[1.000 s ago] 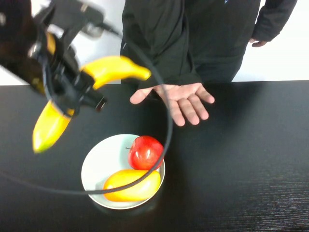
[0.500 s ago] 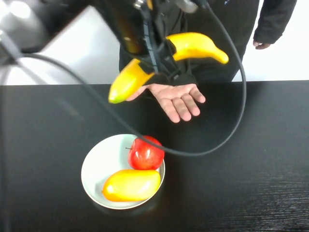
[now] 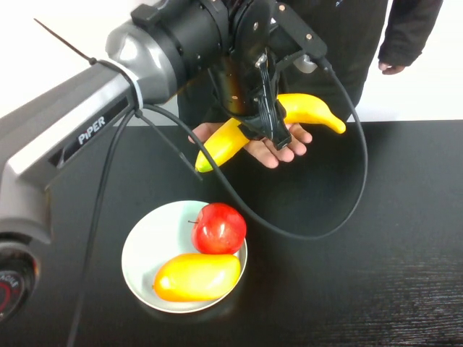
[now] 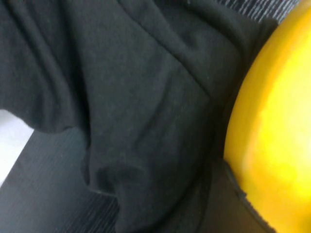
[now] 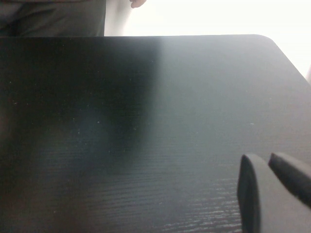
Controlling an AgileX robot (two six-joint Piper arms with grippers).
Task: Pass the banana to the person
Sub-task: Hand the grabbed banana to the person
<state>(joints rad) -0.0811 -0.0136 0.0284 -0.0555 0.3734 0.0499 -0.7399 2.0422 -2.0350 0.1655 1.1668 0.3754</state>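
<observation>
One banana (image 3: 307, 110) was held crosswise by the left gripper (image 3: 269, 129), whose jaws were clamped on its middle, directly over the upturned palm of the person's hand (image 3: 278, 144). The fruit's ends stuck out toward 8 o'clock and 3 o'clock from the gripper, and the lower end appeared to lie on or just above the palm; actual contact could not be confirmed. The mid-length grip was judged to keep the long, curved fruit balanced and to leave both ends free for the hand to close on. In the left wrist view the banana (image 4: 272, 136) filled one edge, with the person (image 4: 121, 97) in a dark top close behind it.

At 7 o'clock from the hand, a white plate (image 3: 141, 253) sat on the black tabletop (image 3: 376, 253), carrying an apple (image 3: 217, 228) and a mango (image 3: 197, 277), both untouched.

The right gripper (image 5: 272, 187) was parked low over bare tabletop, well apart from the handover; its jaws appeared closed together.

The handover was judged nearly complete, with only the release remaining.
</observation>
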